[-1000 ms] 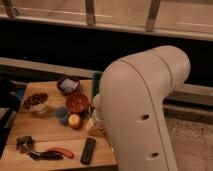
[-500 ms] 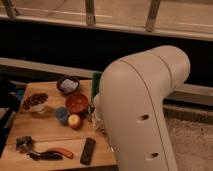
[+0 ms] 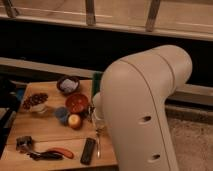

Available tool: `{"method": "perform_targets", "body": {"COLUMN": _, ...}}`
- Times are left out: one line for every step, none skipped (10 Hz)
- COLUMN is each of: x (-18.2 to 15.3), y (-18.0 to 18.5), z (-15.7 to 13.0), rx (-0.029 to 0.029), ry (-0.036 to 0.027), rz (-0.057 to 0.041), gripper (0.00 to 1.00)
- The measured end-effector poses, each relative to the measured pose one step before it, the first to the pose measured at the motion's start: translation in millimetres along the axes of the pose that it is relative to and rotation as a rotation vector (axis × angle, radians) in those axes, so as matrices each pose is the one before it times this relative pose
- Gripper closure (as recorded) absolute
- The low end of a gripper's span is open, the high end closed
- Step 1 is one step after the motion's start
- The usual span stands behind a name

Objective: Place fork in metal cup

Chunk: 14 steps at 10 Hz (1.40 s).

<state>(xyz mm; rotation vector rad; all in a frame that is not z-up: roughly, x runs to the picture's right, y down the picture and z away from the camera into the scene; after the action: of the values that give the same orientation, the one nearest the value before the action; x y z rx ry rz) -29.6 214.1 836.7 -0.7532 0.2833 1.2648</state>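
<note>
One step under way: the claw (image 3: 96, 126), near the right edge of the bench (image 3: 45, 132), looks pinched shut on the far end of the fork (image 3: 98, 145); next it needs a clean lift toward the metal cup, just right of the red-orange bowl.

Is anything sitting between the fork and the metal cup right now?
Nothing visible does. The fork lies beside the black bar, and the metal cup stands just behind it, right of the red-orange bowl. Only the gripper, shut, is down at the fork's far end.

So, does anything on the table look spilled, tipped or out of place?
Nothing looks spilled or tipped. The claw, shut and half hidden behind the arm, sits beside the red-orange bowl, near the fork.
</note>
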Motion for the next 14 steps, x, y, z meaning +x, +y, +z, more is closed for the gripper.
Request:
{"method": "perform_targets", "body": {"x": 1.01, "y": -4.70, "z": 4.63, "rx": -0.00449, "ry": 0.00573, "rz": 0.02011, "gripper": 1.00}}
{"method": "perform_targets", "body": {"x": -0.79, "y": 0.45, "z": 1.36, "rx": -0.00376, "ry": 0.00180, "rz": -0.00199, "gripper": 1.00}}
{"method": "perform_targets", "body": {"x": 1.24, "y": -4.28, "z": -1.89, "rx": 0.00002, "ry": -0.00025, "rz": 0.01083, "gripper": 1.00}}
{"method": "perform_targets", "body": {"x": 0.87, "y": -2.34, "z": -0.27, "rx": 0.00157, "ry": 0.00044, "rz": -0.00058, "gripper": 1.00}}
{"method": "perform_targets", "body": {"x": 0.04, "y": 0.22, "z": -0.96, "rx": 0.00051, "ry": -0.00038, "rz": -0.00219, "gripper": 1.00}}
{"method": "perform_targets", "body": {"x": 0.00, "y": -4.05, "z": -5.39, "rx": 0.00022, "ry": -0.00855, "rz": 0.00603, "gripper": 1.00}}
{"method": "perform_targets", "body": {"x": -3.83, "y": -7.02, "z": -12.57, "rx": 0.00223, "ry": -0.02439, "rz": 0.00970, "gripper": 1.00}}
{"method": "perform_targets", "body": {"x": -4.72, "y": -4.16, "z": -14.03, "rx": 0.00213, "ry": -0.02300, "rz": 0.01034, "gripper": 1.00}}
{"method": "perform_targets", "body": {"x": -8.22, "y": -6.35, "z": -17.46, "rx": -0.00068, "ry": -0.03331, "rz": 0.02037, "gripper": 1.00}}
{"method": "perform_targets", "body": {"x": -4.83, "y": -8.27, "z": -11.63, "rx": -0.00033, "ry": -0.01854, "rz": 0.01992, "gripper": 1.00}}
{"method": "perform_targets", "body": {"x": -5.78, "y": -9.06, "z": -12.05, "rx": -0.00157, "ry": -0.02653, "rz": 0.02145, "gripper": 1.00}}
{"method": "perform_targets", "body": {"x": -5.63, "y": -2.47, "z": -8.26, "rx": 0.00013, "ry": -0.02031, "rz": 0.00651, "gripper": 1.00}}
{"method": "perform_targets", "body": {"x": -8.92, "y": -1.92, "z": -11.55, "rx": 0.00178, "ry": -0.02646, "rz": 0.00794, "gripper": 1.00}}
{"method": "perform_targets", "body": {"x": -8.34, "y": -3.40, "z": -11.41, "rx": 0.00294, "ry": -0.02563, "rz": 0.01057, "gripper": 1.00}}
